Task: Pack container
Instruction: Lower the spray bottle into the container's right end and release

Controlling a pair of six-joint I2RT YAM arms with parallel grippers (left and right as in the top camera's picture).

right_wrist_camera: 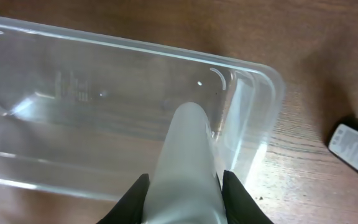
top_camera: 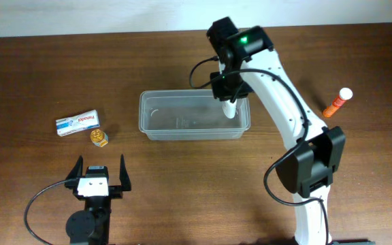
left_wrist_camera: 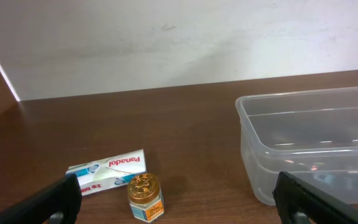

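The clear plastic container (top_camera: 156, 129) sits at the table's middle; it also shows in the left wrist view (left_wrist_camera: 253, 155) and the right wrist view (right_wrist_camera: 253, 93). My right gripper (top_camera: 230, 102) is shut on a white bottle (right_wrist_camera: 185, 162) and holds it over the container's right end, its tip down inside (top_camera: 231, 110). My left gripper (top_camera: 101, 175) is open and empty near the front left. A white Panadol box (top_camera: 77, 122) and a small gold-lidded jar (top_camera: 99, 137) lie left of the container, also in the left wrist view, the box (left_wrist_camera: 107, 171) behind the jar (left_wrist_camera: 145, 197).
An orange tube with a white cap (top_camera: 337, 103) lies at the far right of the table. A dark flat object (right_wrist_camera: 355, 147) lies on the table just beyond the container's right end in the right wrist view.
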